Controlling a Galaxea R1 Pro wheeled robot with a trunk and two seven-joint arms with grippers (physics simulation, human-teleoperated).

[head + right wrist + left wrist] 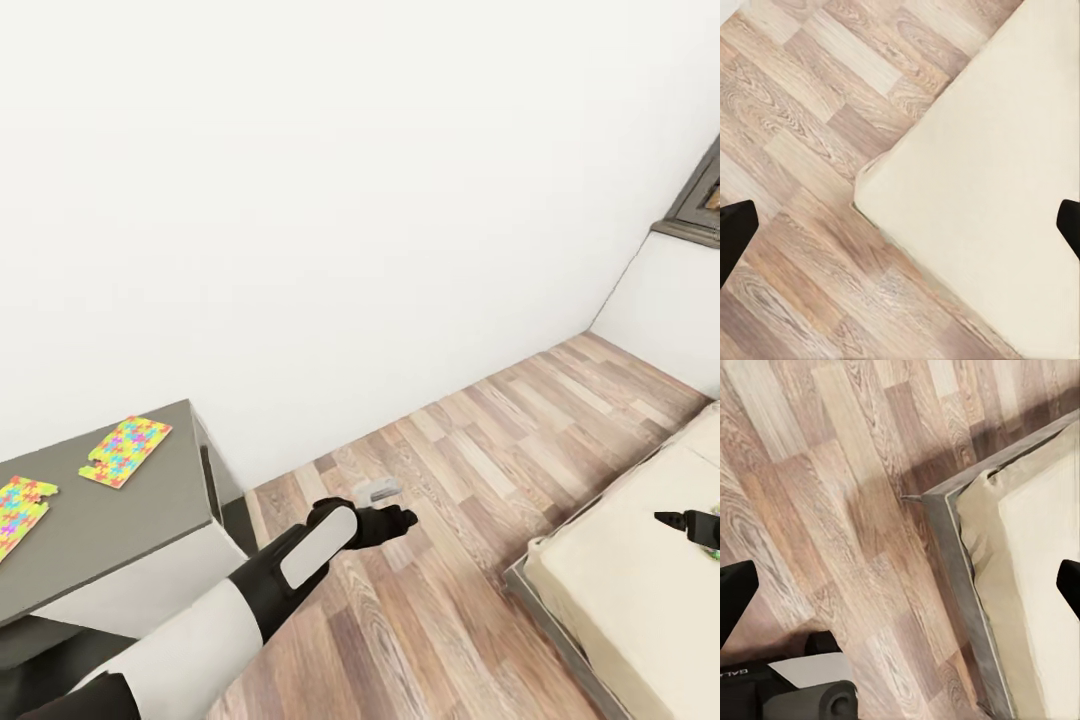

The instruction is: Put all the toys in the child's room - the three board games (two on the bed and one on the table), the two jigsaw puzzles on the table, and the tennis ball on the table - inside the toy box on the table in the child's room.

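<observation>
2 jigsaw puzzles (127, 451) (22, 514) flat on dark table (150, 520), 1 bed (640, 590) corner.
L gripper (398, 520) over floor (470, 480), R gripper (690, 522) over bed; both spread wide, empty.

Bright, even light; soft shadows, slight blur.

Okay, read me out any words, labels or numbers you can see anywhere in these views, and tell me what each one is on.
"GAL": pale letters, cut off by the picture's edge, on the dark robot part in the left wrist view; the rest cannot be read.
The two jigsaw puzzles on the table: coloured pieces, no lettering.
The bed, floor and wall: none.
</observation>
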